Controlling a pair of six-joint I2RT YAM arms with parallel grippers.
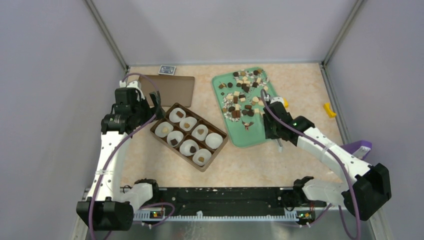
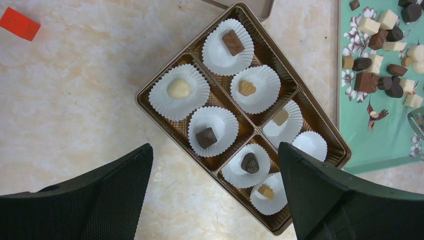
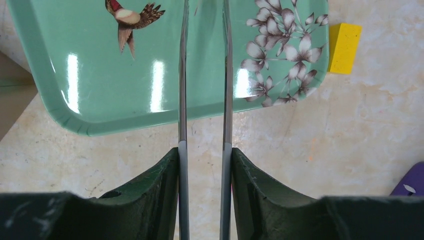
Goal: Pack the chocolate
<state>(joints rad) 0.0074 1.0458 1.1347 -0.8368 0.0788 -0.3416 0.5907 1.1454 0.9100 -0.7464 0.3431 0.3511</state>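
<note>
The chocolate (image 1: 243,92) lies as many small dark, tan and cream pieces on the far half of a green tray (image 1: 250,136); some show in the left wrist view (image 2: 380,40). A brown box (image 1: 166,143) holds several white paper cups, most with one piece inside, such as a dark square (image 2: 206,137); one cup (image 2: 311,145) is empty. My left gripper (image 2: 215,147) is open and empty above the box's far-left edge. My right gripper (image 3: 204,150) is shut on metal tongs (image 3: 182,100), whose blades stand apart over the tray's bare near end (image 3: 150,65); the tips are out of view.
The box's flat brown lid (image 1: 172,89) lies behind the box, with a small blue card (image 1: 167,70) at the back. Yellow blocks lie right of the tray (image 1: 328,110) (image 3: 344,47). A red block (image 2: 19,23) sits left of the box. A purple object (image 1: 361,147) lies at the right.
</note>
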